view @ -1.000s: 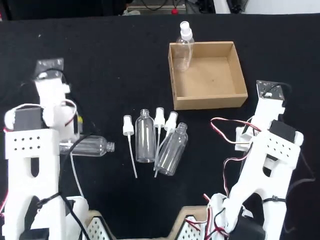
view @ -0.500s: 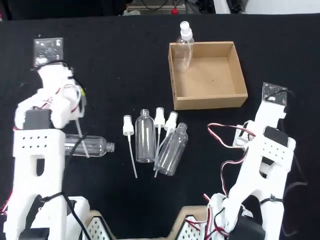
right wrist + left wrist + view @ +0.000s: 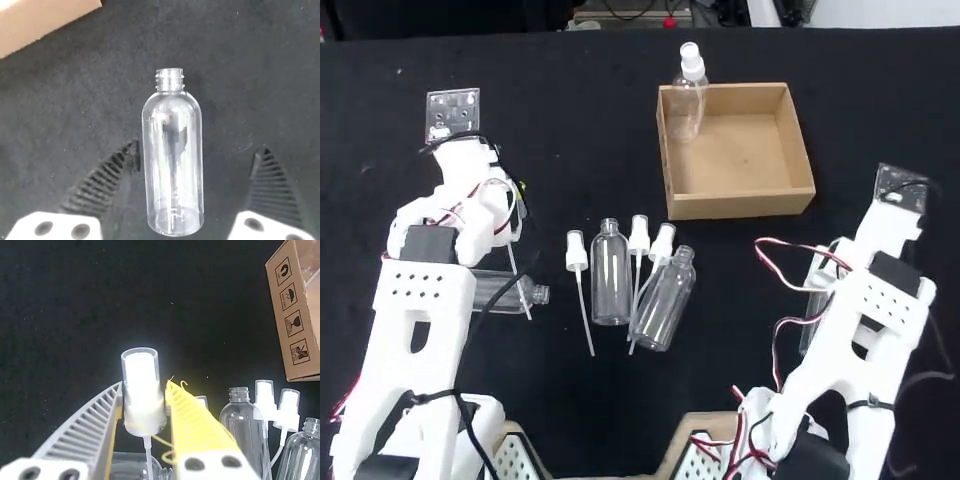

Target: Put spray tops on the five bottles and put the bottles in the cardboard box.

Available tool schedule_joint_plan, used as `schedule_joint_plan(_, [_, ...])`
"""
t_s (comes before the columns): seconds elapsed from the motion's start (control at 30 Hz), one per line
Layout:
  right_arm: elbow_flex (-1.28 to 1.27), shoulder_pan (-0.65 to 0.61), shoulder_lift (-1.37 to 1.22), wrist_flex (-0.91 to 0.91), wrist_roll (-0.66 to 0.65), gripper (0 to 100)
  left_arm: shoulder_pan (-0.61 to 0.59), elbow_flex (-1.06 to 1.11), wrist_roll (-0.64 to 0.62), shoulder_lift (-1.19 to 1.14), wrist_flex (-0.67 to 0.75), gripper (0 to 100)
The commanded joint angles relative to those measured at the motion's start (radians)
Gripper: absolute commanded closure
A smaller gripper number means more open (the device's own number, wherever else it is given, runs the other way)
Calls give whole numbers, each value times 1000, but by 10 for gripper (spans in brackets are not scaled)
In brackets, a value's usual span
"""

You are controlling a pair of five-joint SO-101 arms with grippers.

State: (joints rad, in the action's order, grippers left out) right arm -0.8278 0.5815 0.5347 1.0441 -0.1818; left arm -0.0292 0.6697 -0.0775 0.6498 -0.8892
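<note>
On the left of the black table (image 3: 570,120), the left hand (image 3: 144,386), one finger grey and one yellow, clamped on a white plastic spray top (image 3: 142,371) with its thin tube hanging below. Just beneath that arm, a clear uncapped plastic bottle (image 3: 512,293) lying on its side, neck toward the middle. In the middle, a loose cluster: a lone white spray top (image 3: 576,250), a second clear bottle (image 3: 610,272) lying just beside it, two more white spray tops (image 3: 639,234) side by side, then a third clear bottle (image 3: 665,300) lying at a tilt. Farther back and rightward, an open brown cardboard box (image 3: 740,204), with a capped clear bottle (image 3: 687,100) standing in its far left corner. At right, the right hand (image 3: 198,148) spread wide, dark fingers on either side of a fourth uncapped clear bottle (image 3: 173,160) lying flat on the table, not closed on it.
</note>
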Motion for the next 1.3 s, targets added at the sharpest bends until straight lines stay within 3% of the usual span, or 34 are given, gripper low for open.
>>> schedule_joint_plan(0.0, [48,18,38,-14,37,667,19,-12,-8,26,18,920])
schedule_joint_plan(0.33, [85,-48,-183,-77,120,685,21,-1,-8,26,20,920])
schedule_joint_plan(0.73, [311,-44,-538,43,114,687,21,31,-8,26,20,920])
schedule_joint_plan(0.87, [318,-41,-573,40,114,691,21,31,-8,26,15,920])
schedule_joint_plan(1.1, [378,-37,-573,43,112,812,21,31,-8,26,14,920])
schedule_joint_plan(1.27, [538,-41,-559,203,112,818,21,30,-8,26,18,920])
